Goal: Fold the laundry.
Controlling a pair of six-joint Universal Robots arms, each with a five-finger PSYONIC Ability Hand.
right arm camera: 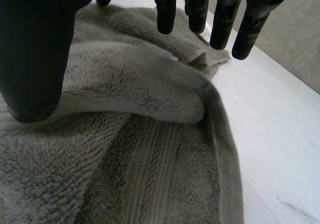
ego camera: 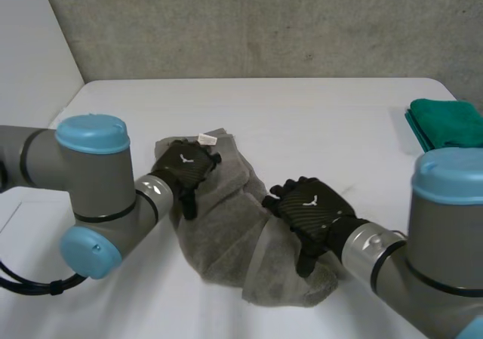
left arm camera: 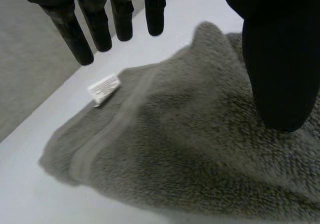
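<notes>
One grey towel (ego camera: 226,233) is laid crumpled | left hand (ego camera: 185,169) is held wide at its 11 o'clock end, beside white label (ego camera: 205,137) | right hand (ego camera: 311,207) is held wide at its 3 o'clock edge

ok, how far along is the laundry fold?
Done: a green cloth sits folded at the table's far right edge. In hand: the grey towel lies bunched mid-table. The left hand is over its far end by the white tag, and the right hand is over its right edge. Both have straight fingers and grip nothing. To do: the grey towel shows no neat fold, so flattening and folding it lie ahead.
</notes>
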